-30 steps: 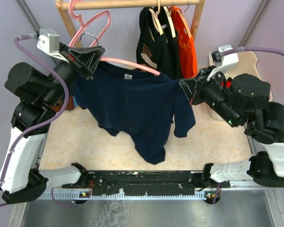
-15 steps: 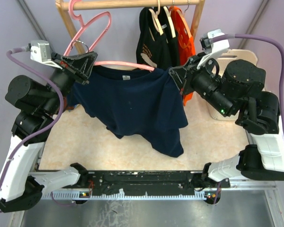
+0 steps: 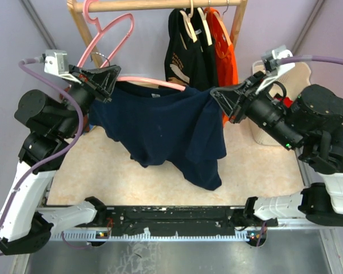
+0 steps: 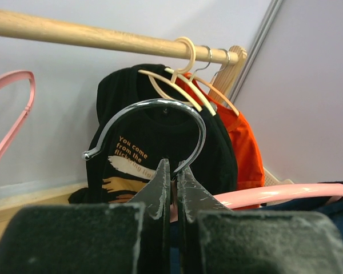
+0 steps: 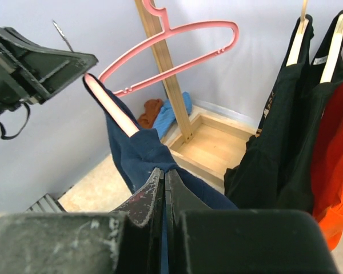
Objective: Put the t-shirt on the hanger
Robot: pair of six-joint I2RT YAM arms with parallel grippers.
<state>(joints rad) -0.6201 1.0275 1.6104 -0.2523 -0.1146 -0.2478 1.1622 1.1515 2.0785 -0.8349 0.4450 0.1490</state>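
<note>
You had the t-shirt [image 3: 166, 125] hanging in mid-air above the table [image 3: 103, 171], slung between your two arms. Its white label [image 3: 155, 95] showed at the collar and its hem drooped lowest on the right. The hanger [image 3: 160, 81] showed one pink arm bare along the back of the collar, running under the cloth at the shirt's right shoulder. Its other arm was hidden by your left gripper [image 3: 110, 83], so I could not tell whether that shoulder was seated.

Your left gripper was clamped on the hanger's neck, just under the silver hook [image 4: 157, 103]. Your right gripper [image 3: 214, 96] was pinched tight on a fold of navy cloth at the shoulder, near where the pink arm ended.

As I read it, you were dressing the right shoulder over the hanger's tip. To do that well, you needed to draw the cloth outward along the arm and then down past its end. A flat sideways tug would likely have dragged the hanger round in the left grip. A thin neck in a two-finger pinch could swivel, so the left side's job was to hold level while the right pulled gently.

The black shirt [image 3: 183, 51] and orange shirt [image 3: 226, 51] on the rail [image 3: 160, 5] hung just behind your right gripper, so a wide swing risked snagging them. Before you let go, the collar wanted centring round the hook.
</note>
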